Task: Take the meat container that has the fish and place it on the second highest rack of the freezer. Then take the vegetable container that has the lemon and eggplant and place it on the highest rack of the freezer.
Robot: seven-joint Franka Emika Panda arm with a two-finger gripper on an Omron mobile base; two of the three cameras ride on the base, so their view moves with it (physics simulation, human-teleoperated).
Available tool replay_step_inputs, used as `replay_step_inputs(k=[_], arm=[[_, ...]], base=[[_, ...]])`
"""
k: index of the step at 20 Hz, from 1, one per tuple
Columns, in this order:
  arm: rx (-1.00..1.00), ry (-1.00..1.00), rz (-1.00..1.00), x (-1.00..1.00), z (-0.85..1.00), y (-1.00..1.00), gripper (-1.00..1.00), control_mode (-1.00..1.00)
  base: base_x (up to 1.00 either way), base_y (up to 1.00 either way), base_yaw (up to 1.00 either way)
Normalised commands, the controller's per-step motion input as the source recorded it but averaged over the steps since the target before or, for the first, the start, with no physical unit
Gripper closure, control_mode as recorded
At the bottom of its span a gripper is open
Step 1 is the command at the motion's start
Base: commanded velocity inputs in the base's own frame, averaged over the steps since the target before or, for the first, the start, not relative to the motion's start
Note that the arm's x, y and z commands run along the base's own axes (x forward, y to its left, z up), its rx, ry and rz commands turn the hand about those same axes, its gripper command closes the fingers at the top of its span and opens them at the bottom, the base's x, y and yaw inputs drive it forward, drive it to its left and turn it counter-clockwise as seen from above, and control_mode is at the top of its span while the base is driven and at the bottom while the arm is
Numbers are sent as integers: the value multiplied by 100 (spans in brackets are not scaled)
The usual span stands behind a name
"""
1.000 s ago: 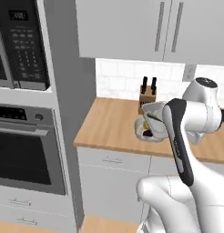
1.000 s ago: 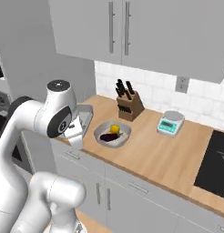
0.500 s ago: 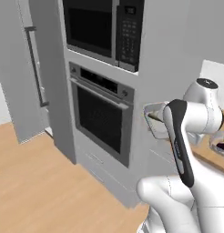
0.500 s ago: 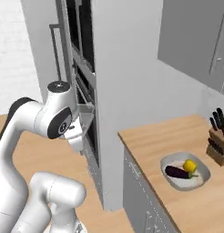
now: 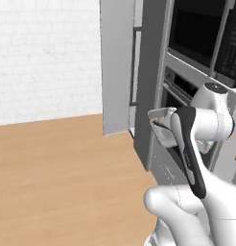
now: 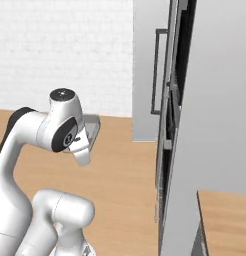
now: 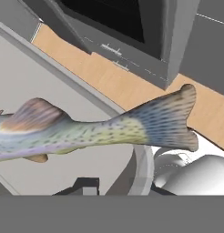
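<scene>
My gripper [image 7: 114, 190] is shut on the rim of the grey meat container [image 7: 143, 168]. A speckled fish [image 7: 86, 129] lies across it, tail toward the right. The left base view shows the container [image 5: 160, 126] held level at the end of the arm, in front of the oven stack, right of the grey freezer [image 5: 117, 67] with its long vertical handle. From the right base camera, the container [image 6: 91, 129] sits beside the white wrist, left of the freezer [image 6: 150, 65]. The freezer's racks are hidden. The vegetable container with lemon and eggplant is out of view.
A tall oven stack with dark glass [image 5: 196, 38] stands right of the freezer. A corner of the wooden counter [image 6: 225, 220] lies at the lower right. Open wooden floor [image 5: 57, 168] stretches left toward a white brick wall [image 5: 43, 57].
The whole picture has swung left, from the counter past the oven stack to the freezer, so the base has turned. The container with the fish stays in my gripper.
</scene>
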Motion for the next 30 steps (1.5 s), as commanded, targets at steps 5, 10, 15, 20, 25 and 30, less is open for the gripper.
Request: replay_step_inputs(k=[5, 10, 15, 20, 25, 30], arm=[[0, 0, 0, 0, 0, 0, 100, 100], [0, 0, 0, 0, 0, 0, 100, 100], [0, 0, 0, 0, 0, 0, 100, 100], [0, 0, 0, 0, 0, 0, 100, 100], [0, 0, 0, 0, 0, 0, 100, 100], [0, 0, 0, 0, 0, 0, 100, 100]], base=[[100, 31, 37], [100, 5, 8], [100, 0, 0], [100, 4, -5], [100, 21, -30], [100, 35, -41]])
